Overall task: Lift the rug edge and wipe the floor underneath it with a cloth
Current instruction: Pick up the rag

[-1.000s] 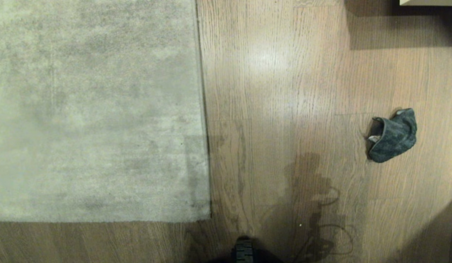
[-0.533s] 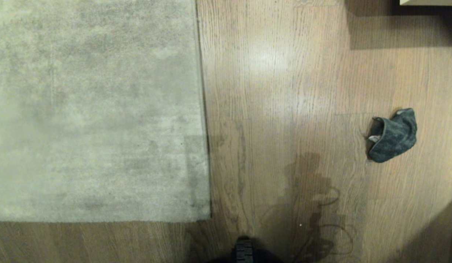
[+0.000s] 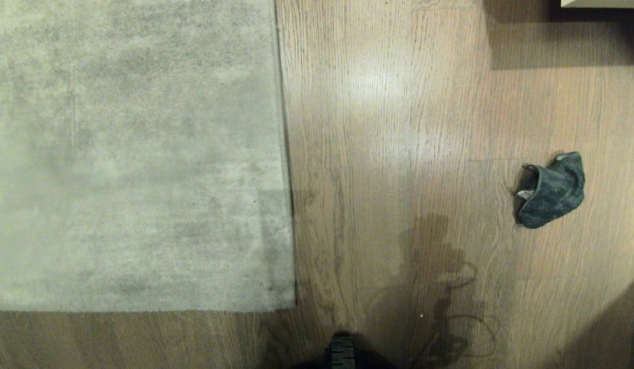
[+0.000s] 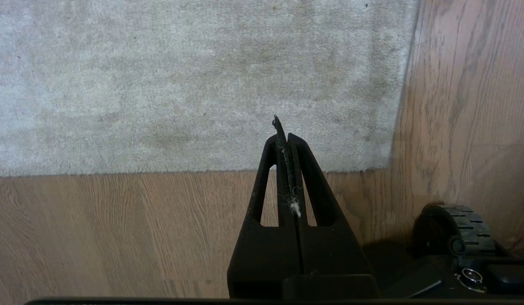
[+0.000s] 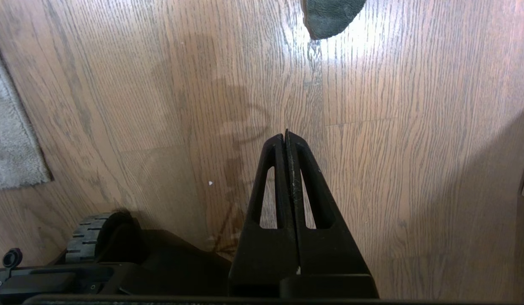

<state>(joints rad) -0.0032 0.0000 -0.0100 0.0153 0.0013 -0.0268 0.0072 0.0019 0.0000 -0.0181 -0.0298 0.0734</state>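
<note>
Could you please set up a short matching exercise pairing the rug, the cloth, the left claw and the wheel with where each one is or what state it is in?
1. rug
2. cloth
3. left claw
4. wheel

A. crumpled on the floor, robot's right
B. shut, empty, over the rug's corner
C. flat on the robot's left
D. at the head view's bottom edge

Pairs: 1-C, 2-A, 3-B, 4-D

The black two-fingered left gripper (image 4: 288, 137) points forward and down, its fingers pressed together, holding nothing. The black two-fingered right gripper (image 5: 286, 136) has the same pose, also closed and empty.
</note>
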